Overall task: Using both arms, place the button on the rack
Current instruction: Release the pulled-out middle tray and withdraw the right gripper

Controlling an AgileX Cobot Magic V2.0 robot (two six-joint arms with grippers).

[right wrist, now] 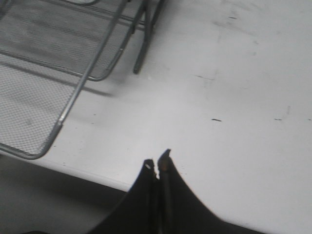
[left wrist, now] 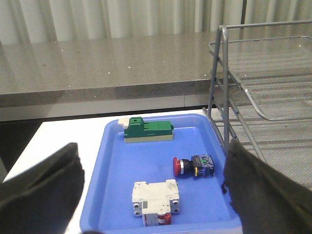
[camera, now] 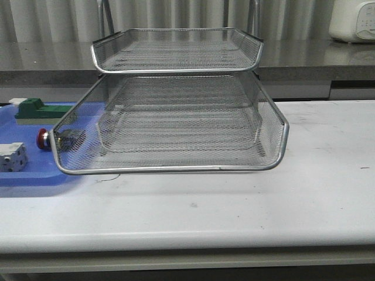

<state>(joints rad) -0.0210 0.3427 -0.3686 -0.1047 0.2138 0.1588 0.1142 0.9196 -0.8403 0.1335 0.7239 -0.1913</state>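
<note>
I judge nothing is done yet: the button [left wrist: 192, 166] lies on its side in the blue tray [left wrist: 117, 165], just beside the rack [camera: 176, 117], and no tier of the rack holds it that I can see. Pick-up, any hand-over and placing all remain.

My left gripper [left wrist: 151, 195] has its fingers [left wrist: 41, 192] spread wide and empty, hanging over the near end of the blue tray. The button sits beyond them, apart from both, closer to the rack-side finger, with a white-grey terminal block [left wrist: 155, 197] nearer to me and a green block [left wrist: 147, 130] farther off.

My right gripper [right wrist: 157, 165] has its fingers pressed together, holding nothing, over bare worktop [right wrist: 234, 97] on the rack's other side, well apart from the button.
</note>
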